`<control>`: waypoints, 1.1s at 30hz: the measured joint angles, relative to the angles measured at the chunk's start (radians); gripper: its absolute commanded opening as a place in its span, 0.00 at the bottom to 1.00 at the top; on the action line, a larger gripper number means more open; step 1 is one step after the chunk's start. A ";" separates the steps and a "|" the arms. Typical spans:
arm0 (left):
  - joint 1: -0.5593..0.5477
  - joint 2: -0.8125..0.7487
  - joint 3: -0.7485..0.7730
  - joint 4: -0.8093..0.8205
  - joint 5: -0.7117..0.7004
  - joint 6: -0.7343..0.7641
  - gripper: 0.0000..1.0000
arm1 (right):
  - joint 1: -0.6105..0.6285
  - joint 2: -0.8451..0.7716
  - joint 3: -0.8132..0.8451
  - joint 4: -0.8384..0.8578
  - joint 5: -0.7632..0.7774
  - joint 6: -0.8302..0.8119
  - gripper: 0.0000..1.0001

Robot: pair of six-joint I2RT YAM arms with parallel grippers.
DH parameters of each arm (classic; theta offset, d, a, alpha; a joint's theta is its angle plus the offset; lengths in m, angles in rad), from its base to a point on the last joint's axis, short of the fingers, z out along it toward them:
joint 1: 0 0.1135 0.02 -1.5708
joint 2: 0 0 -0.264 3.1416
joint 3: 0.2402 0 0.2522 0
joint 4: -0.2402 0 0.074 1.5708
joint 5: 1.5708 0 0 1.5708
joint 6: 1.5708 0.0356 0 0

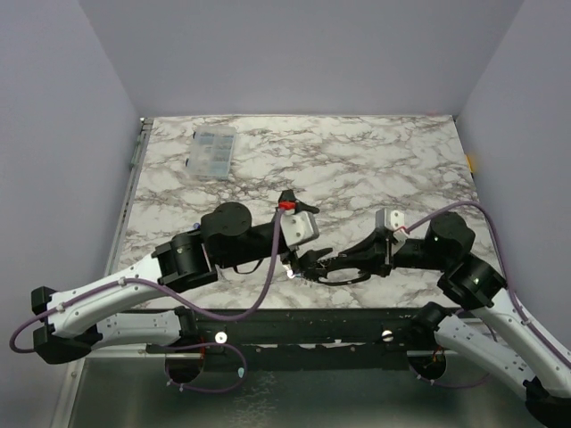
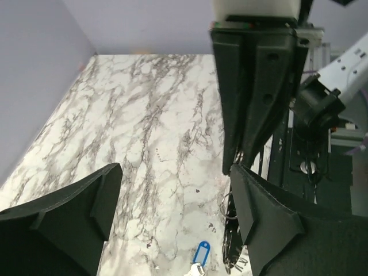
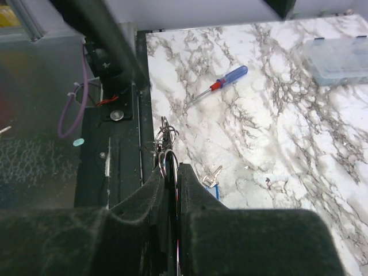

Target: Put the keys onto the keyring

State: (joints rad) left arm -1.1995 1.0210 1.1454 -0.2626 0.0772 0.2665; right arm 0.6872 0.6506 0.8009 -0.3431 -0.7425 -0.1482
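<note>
Three walls (image 1: 303,53), perhaps lilac, enclose a marble-patterned tabletop (image 1: 357,160).

Keyring (image 3: 166,154) mostly inside right claw (image 3: 172,172)

Flat-lying blue key (image 3: 211,176); keyring (image 3: 165,141) seemingly pinched.

The top external camera is looking down from above and behind the arm bases, taking in the whole tabletop (image 1: 375,160) up to its far edge. The left wrist camera is riding close over the left pincer (image 2: 175,169), facing the right edge. The right wrist camera is sitting just behind the right pincer (image 3: 172,172), facing the left edge. Both wrist views are sharing the middle of the near edge, where the keyring (image 3: 164,137) and a blue-headed key (image 2: 200,251) are showing. The clear box (image 3: 339,54) at the far left corner is appearing in the top and right wrist views.
</note>
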 measured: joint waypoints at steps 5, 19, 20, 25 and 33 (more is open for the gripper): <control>0.000 -0.111 -0.030 0.015 -0.051 -0.100 0.79 | 0.000 -0.091 -0.113 0.106 0.016 0.006 0.01; 0.000 -0.133 -0.074 0.032 0.150 -0.158 0.70 | 0.000 -0.158 -0.188 0.366 -0.079 0.037 0.01; 0.000 -0.115 -0.074 0.037 0.169 -0.153 0.67 | 0.000 -0.158 -0.188 0.385 -0.093 0.045 0.01; 0.000 -0.027 -0.074 0.055 0.264 -0.131 0.43 | 0.000 -0.151 -0.188 0.455 -0.159 0.097 0.01; 0.000 0.016 -0.071 0.063 0.342 -0.122 0.28 | 0.000 -0.128 -0.187 0.464 -0.195 0.129 0.01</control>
State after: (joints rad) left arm -1.1992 1.0367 1.0748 -0.1993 0.4191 0.1440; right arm 0.6868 0.5224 0.6144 0.1207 -0.9371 -0.0196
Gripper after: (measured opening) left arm 0.309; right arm 0.116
